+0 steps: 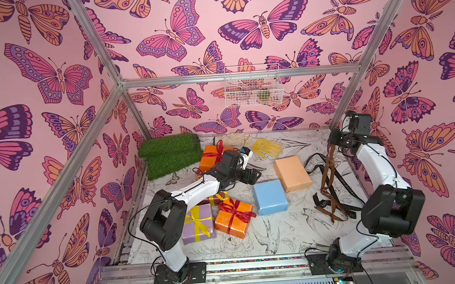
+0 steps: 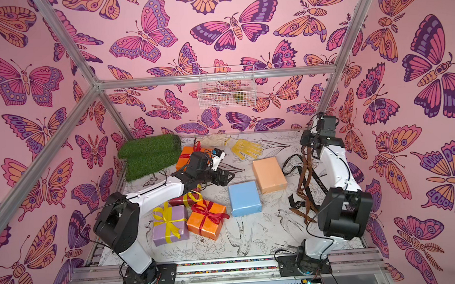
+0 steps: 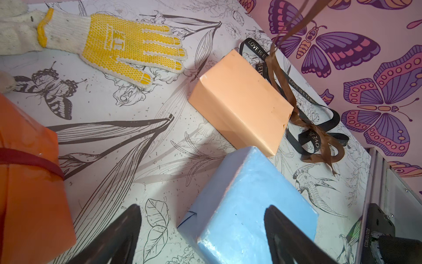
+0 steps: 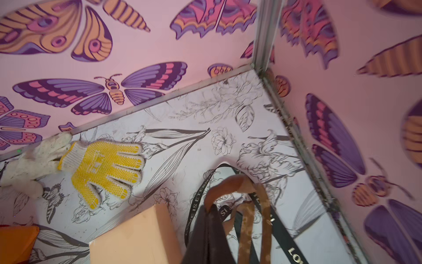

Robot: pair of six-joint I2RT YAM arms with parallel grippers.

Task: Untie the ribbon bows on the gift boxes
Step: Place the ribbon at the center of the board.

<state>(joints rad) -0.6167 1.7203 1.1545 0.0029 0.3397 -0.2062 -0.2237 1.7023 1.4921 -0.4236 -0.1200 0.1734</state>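
Note:
My left gripper (image 1: 252, 174) (image 3: 203, 219) is open and holds nothing, hovering by a corner of the bare light blue box (image 1: 270, 197) (image 3: 249, 205). Beside it lies the bare peach box (image 1: 292, 174) (image 3: 239, 100). My right gripper (image 1: 333, 143) (image 4: 212, 211) is raised at the back right, shut on the brown ribbon (image 1: 329, 177) (image 4: 245, 219), which hangs down to the table. A loose black lettered ribbon (image 1: 342, 186) lies under it. Red bows stay tied on the front orange box (image 1: 234, 219) and the back orange box (image 1: 210, 157). Yellow ribbons bind the lilac box (image 1: 198, 224) and the half-hidden dark red box (image 1: 215, 199).
A green turf mat (image 1: 171, 155) fills the back left corner. A yellow-dotted glove (image 1: 266, 147) and a white glove (image 1: 231, 138) lie along the back edge. A wire basket (image 1: 253, 88) hangs on the back wall. Walls close in the table on three sides.

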